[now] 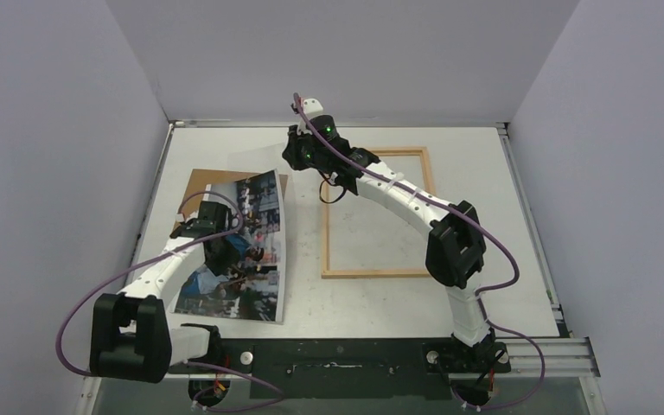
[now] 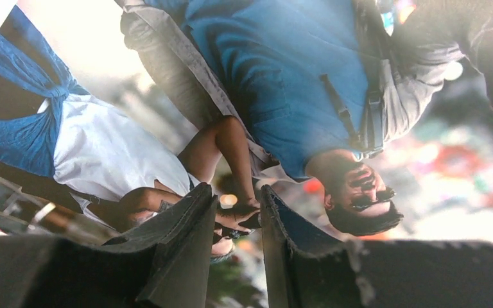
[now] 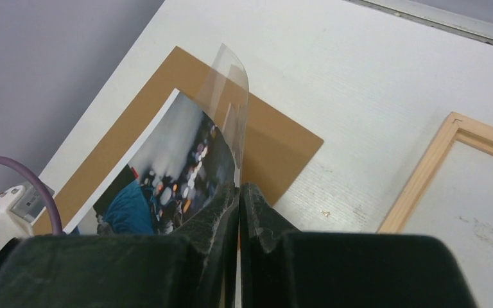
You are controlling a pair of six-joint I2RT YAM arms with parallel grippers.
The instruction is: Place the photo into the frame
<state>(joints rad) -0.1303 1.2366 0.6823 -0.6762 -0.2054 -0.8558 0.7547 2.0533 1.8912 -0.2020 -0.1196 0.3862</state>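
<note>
The photo (image 1: 246,251), a glossy street-scene print, lies on the left of the table, its right edge curling upward. My left gripper (image 1: 219,251) rests on its middle. In the left wrist view the print (image 2: 263,83) fills the picture, and that gripper (image 2: 239,196) is open with a narrow gap and nothing between the fingers. My right gripper (image 1: 290,162) is at the photo's far right corner. It (image 3: 239,189) is shut on a thin clear sheet (image 3: 231,83) that bows up over the photo (image 3: 167,167). I cannot tell whether the print's edge is pinched too. The light-wood frame (image 1: 372,273) lies flat to the right.
A brown backing board (image 1: 201,186) lies under the photo's far end, also seen as the board (image 3: 276,141) beside the frame's corner (image 3: 423,179). Grey walls close in the table on the left, the right and the far side. The right arm arches across the frame.
</note>
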